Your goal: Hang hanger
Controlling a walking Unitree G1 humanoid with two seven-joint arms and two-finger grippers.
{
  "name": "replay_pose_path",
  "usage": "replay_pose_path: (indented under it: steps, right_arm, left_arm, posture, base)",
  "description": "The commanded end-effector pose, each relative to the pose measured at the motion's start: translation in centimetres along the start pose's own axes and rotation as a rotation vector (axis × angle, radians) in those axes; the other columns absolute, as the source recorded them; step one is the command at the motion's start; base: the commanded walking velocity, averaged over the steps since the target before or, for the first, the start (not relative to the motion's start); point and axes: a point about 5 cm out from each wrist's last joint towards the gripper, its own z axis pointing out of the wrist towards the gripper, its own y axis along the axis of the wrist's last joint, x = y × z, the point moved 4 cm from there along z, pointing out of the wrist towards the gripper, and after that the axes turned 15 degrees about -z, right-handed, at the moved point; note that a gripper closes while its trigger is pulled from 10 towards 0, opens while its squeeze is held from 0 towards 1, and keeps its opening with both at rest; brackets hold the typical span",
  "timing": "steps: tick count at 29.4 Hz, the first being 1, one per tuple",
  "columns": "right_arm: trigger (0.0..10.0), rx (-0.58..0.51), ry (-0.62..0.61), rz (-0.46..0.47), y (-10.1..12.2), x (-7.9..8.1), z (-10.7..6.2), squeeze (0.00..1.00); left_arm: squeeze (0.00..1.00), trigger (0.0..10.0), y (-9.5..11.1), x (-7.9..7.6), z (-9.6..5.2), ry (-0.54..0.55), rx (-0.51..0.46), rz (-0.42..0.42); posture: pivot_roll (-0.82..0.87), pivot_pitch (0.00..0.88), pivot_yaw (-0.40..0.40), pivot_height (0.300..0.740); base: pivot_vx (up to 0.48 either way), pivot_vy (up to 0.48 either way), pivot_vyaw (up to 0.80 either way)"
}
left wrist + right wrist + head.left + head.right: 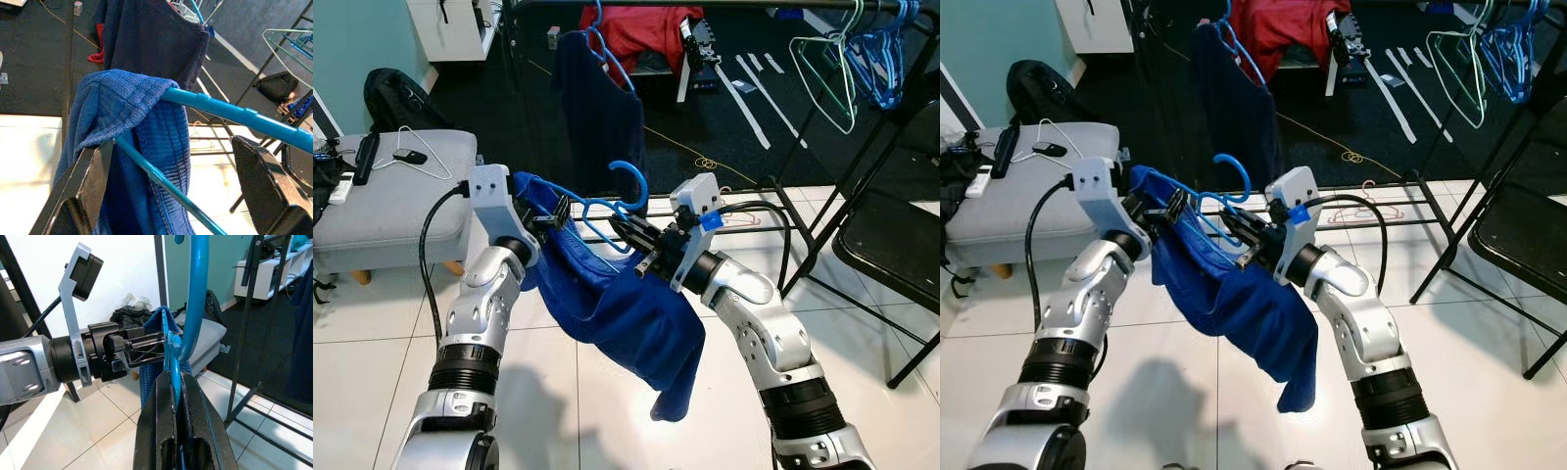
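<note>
A blue plastic hanger (631,181) carries a blue garment (626,313) that droops toward the floor between my arms. My right gripper (631,235) is shut on the blue hanger at the base of its hook, seen close in the right wrist view as the hanger (198,298) rising from the fingers (156,431). My left gripper (563,211) is at the hanger's left shoulder. Its fingers (83,191) stand apart, open, with the hanger arm (230,113) and bunched cloth (127,98) between them. The black clothes rail (705,4) runs across the top, beyond and above the hanger.
A dark navy garment (602,108) hangs from the rail straight ahead. Several empty hangers (832,69) hang at the rail's right. A grey ottoman (411,186) stands on the left, a black folding chair (891,245) on the right. The rack's low bars (773,211) cross the floor.
</note>
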Motion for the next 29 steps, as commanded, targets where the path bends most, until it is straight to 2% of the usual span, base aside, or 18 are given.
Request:
replay_pose_path:
  steps: [1, 3, 4, 13, 16, 21, 29]
  right_arm:
    - [10.0, -0.014, -0.003, -0.002, 0.5, 0.1, -0.1, 0.0]
    - [10.0, -0.014, -0.004, -0.002, 0.5, 0.1, -0.1, 0.0]
    - [10.0, -0.012, -0.004, -0.002, 0.4, 0.1, -0.1, 0.0]
    - [10.0, 0.006, -0.014, -0.008, 0.1, -0.2, -0.4, 0.0]
    - [10.0, 0.013, -0.018, -0.012, 0.0, -0.3, -0.5, 0.0]
    - [10.0, 0.019, -0.028, -0.017, -0.1, -0.6, -0.6, 0.0]
    - [10.0, 0.021, -0.035, -0.018, -0.1, -0.7, -0.7, 0.0]
  left_arm:
    - [0.0, 9.1, 0.2, 0.6, 0.0, 0.009, -0.004, 0.001]
    - [0.0, 9.4, 0.3, 0.7, 0.0, 0.009, -0.006, 0.006]
    - [0.0, 10.0, 0.4, 0.8, 0.0, 0.01, -0.007, 0.018]
    - [0.0, 10.0, 0.4, 1.4, -0.1, -0.002, 0.007, 0.047]
    - [0.0, 10.0, 0.9, 2.4, -0.1, 0.031, -0.007, 0.056]
    - [0.0, 10.0, 1.3, 3.2, -0.3, 0.046, -0.007, 0.067]
    - [0.0, 10.0, 1.2, 3.5, -0.5, 0.045, 0.003, 0.074]
  posture:
    - [-0.06, 0.154, 0.031, 0.74]
    - [-0.06, 0.154, 0.031, 0.74]
    - [-0.06, 0.154, 0.03, 0.74]
    - [-0.07, 0.156, 0.026, 0.74]
    - [-0.07, 0.156, 0.026, 0.74]
    - [-0.07, 0.156, 0.026, 0.74]
    - [-0.07, 0.156, 0.026, 0.74]
  base:
    - [0.0, 0.0, 0.0]
    - [0.0, 0.0, 0.0]
    - [0.0, 0.0, 0.0]
    - [0.0, 0.0, 0.0]
    - [0.0, 0.0, 0.0]
    - [0.0, 0.0, 0.0]
    - [0.0, 0.0, 0.0]
